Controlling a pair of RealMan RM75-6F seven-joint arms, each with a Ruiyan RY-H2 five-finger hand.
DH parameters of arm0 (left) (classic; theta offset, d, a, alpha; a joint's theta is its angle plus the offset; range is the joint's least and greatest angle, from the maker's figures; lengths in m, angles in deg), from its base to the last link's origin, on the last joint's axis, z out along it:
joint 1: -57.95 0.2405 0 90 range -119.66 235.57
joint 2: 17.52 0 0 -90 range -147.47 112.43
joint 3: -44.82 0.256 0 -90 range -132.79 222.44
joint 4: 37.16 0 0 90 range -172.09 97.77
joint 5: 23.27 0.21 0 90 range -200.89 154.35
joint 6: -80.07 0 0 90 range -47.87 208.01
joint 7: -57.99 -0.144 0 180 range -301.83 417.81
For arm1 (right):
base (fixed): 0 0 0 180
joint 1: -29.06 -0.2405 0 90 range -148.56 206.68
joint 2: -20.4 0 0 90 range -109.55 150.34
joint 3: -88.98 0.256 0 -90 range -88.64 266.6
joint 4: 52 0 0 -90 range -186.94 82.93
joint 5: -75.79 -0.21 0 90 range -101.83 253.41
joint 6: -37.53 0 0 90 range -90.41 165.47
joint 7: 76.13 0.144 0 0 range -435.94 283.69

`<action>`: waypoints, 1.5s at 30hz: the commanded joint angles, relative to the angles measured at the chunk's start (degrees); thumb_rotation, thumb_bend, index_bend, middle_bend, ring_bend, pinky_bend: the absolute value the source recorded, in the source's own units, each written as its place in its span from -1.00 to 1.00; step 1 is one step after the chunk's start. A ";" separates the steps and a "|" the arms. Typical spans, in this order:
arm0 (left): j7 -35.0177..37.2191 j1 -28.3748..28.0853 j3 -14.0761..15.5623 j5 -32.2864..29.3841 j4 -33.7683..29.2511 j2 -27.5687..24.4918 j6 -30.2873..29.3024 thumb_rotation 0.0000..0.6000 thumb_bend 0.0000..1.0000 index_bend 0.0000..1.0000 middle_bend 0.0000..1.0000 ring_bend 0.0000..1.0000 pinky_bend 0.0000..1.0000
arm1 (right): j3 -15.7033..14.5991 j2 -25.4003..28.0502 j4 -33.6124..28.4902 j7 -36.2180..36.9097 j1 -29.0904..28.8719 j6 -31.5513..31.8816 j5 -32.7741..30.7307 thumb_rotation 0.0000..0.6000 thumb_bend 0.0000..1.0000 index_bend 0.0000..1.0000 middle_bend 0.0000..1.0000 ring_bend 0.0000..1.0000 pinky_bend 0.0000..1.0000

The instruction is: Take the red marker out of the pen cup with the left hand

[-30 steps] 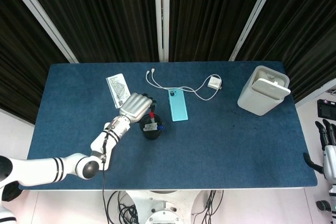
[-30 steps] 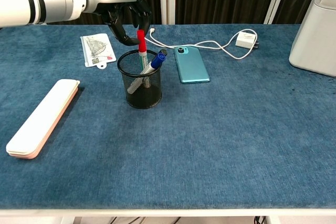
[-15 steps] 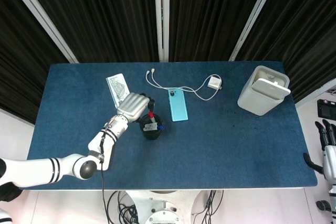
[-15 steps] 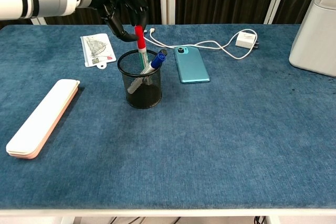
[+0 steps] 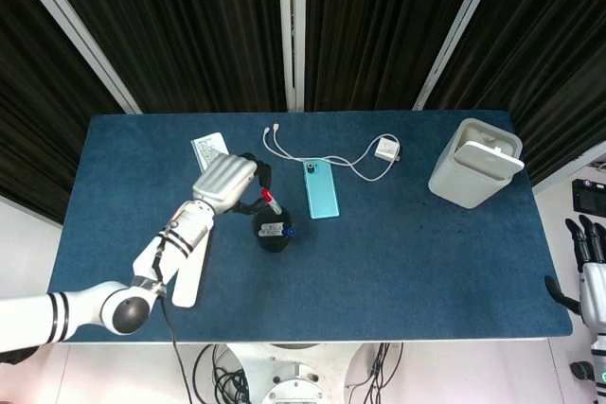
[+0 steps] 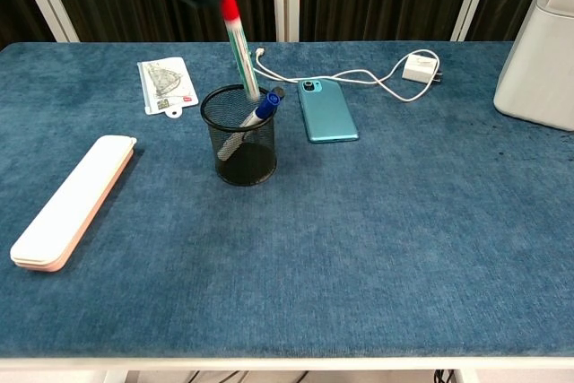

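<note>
On the blue table [image 6: 377, 248], before dark curtains, we pinch the red marker [image 6: 235, 35] by its cap with the left hand [image 5: 223, 183]. Its tip sits at the pen cup [image 6: 239, 136] rim, tilted to clear the blue pen [image 6: 260, 111]. The right hand [image 5: 591, 257] hangs off-table, fingers straight, empty.

Left arm extends from the lower-left of the head view, forearm angled up and right. Left hand [image 5: 225, 183] is raised, back toward the camera, dark fingers [image 5: 256, 180] curled and pinching the red marker [image 6: 231, 31] at its cap. Right hand [image 5: 592, 267] hangs at the far right edge, fingers straight, holding nothing.
</note>
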 commanded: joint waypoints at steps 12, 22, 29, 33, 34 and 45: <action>3.42 5.09 -0.06 -2.73 1.62 -7.01 -2.53 1.00 -0.24 0.40 -0.05 -0.36 -0.01 | -0.07 -0.15 -0.08 -0.54 0.03 0.01 0.01 1.00 -0.59 -1.00 -1.00 -1.00 -1.00; 13.45 10.04 3.37 0.06 13.66 -1.47 3.22 1.00 -0.24 0.39 -0.04 -0.36 -0.01 | 0.16 0.26 -0.23 -0.23 0.50 0.25 -1.03 1.00 -0.59 -1.00 -1.00 -1.00 -1.00; 18.15 12.33 4.40 3.09 19.17 0.90 5.99 1.00 -0.24 0.39 -0.04 -0.36 -0.01 | 0.07 -0.02 -0.26 -0.55 0.22 -0.09 -0.71 1.00 -0.59 -1.00 -1.00 -1.00 -1.00; 19.65 12.62 4.69 4.25 20.92 0.88 8.68 1.00 -0.26 0.31 -0.06 -0.36 -0.02 | 0.09 -0.02 -0.40 -0.73 0.13 -0.15 -0.67 1.00 -0.59 -1.00 -1.00 -1.00 -1.00; 19.97 12.69 4.62 4.50 21.25 0.92 8.94 1.00 -0.26 0.25 -0.06 -0.36 -0.02 | 0.09 0.00 -0.42 -0.73 0.16 -0.11 -0.67 1.00 -0.59 -1.00 -1.00 -1.00 -1.00; 21.53 13.47 3.70 7.22 22.08 0.85 8.39 1.00 -0.44 -1.00 -0.66 -0.78 -0.32 | 0.19 0.05 -0.11 -0.27 0.13 -0.40 -1.04 1.00 -0.59 -1.00 -1.00 -1.00 -1.00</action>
